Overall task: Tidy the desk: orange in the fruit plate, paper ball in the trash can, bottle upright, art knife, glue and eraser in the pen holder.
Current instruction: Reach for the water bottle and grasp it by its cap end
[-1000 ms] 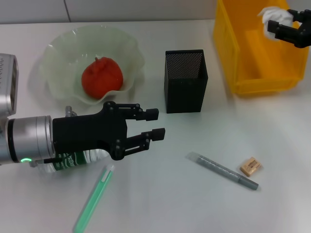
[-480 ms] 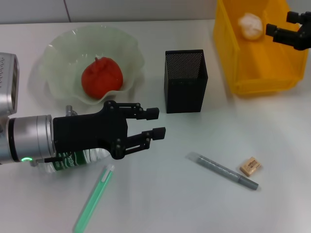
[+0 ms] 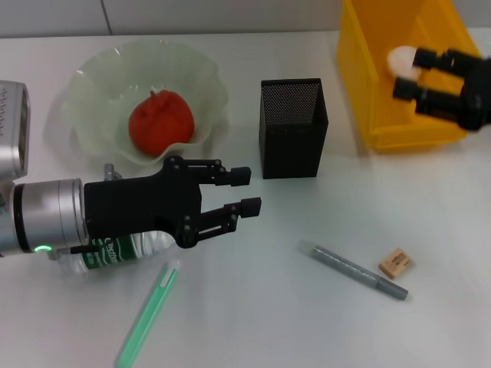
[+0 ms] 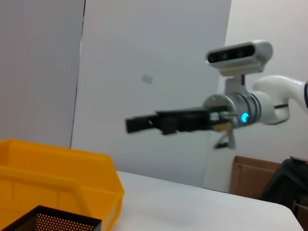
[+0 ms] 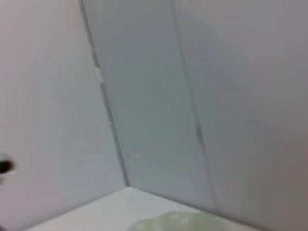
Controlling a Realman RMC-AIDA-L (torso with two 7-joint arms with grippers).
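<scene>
The small crumpled white paper ball [image 3: 400, 59] is seen lying inside the large bright yellow rectangular plastic trash can [image 3: 362, 84] at the far right of the desk. Just beside it, the black right gripper [image 3: 418, 74] is held over the can's front part, its two fingers spread apart with nothing between them.

The round, wrinkled red-orange orange [image 3: 159, 123] is found resting in the wide translucent pale-green fruit plate [image 3: 92, 80] with the wavy rim, at the far left. Between plate and can, the square black metal mesh pen holder [image 3: 293, 128] stands upright.

Nearer the robot, the black left gripper [image 3: 245, 191] is held above the desk with its fingers parted and empty. Under that arm, the small clear plastic bottle [image 3: 115, 251] with the green label is partly hidden. A green stick-shaped item [image 3: 147, 313] lies just beside it. To the right, a grey pen-like item [image 3: 359, 272] and the tiny tan-beige eraser [image 3: 397, 262] lie near each other on the white desk [image 3: 253, 307].
</scene>
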